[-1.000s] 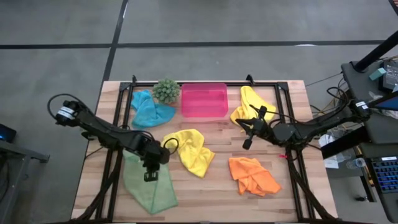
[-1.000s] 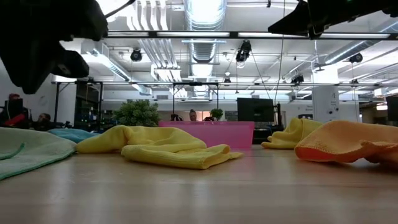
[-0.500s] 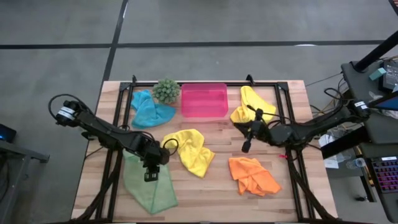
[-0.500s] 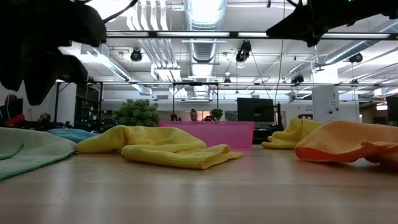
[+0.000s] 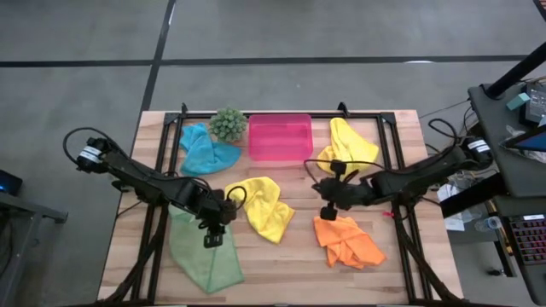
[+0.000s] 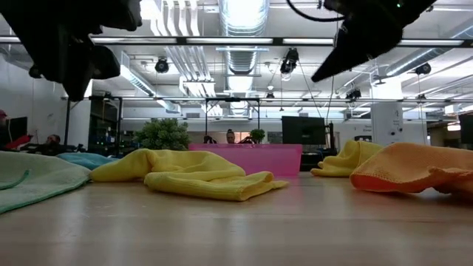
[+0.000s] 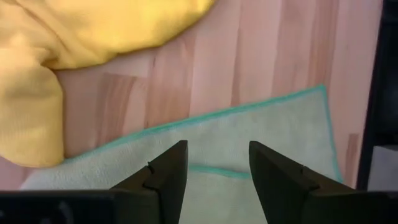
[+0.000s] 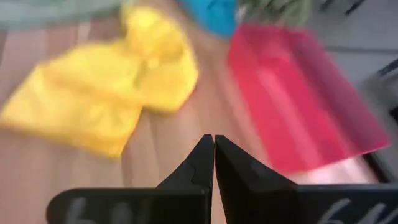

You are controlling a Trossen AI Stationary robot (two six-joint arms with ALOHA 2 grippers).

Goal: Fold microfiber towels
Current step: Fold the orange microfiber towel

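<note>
Left tool (image 5: 212,238) now opened, empty, over green towel (image 5: 200,256) lower left: corner released. Right tool (image 5: 327,212) closed, shifted toward orange towel (image 5: 345,241).

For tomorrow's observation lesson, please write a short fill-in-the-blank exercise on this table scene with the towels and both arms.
1. The left gripper hovers with open fingers over the ____ towel.
2. The right gripper's fingers are ____.
3. The spiky plant stands between the teal towel and the ____ tray.
4. The orange towel lies nearest the ____ arm.

Missing words: light green; shut; pink; right
</note>
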